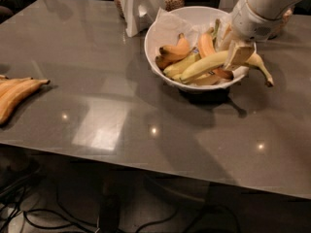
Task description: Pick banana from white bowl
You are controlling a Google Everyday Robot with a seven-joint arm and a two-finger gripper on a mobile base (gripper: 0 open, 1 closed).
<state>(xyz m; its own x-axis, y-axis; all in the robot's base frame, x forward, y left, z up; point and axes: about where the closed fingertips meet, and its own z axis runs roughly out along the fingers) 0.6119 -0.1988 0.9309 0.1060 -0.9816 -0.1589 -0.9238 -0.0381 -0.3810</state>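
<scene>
Here, at far left on the table [97,57], loose orange-brown bananas [17,95]; in the white bowl [151,47], stubby bananas [175,50] beside the banana [204,66] — pinched near its stem end by the gripper [238,56], stem overhanging the right rim. Liable to pivot and slip if lifted so off-centre.

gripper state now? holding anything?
Gripper: closed on the banana, at the right side of the white bowl.
</scene>
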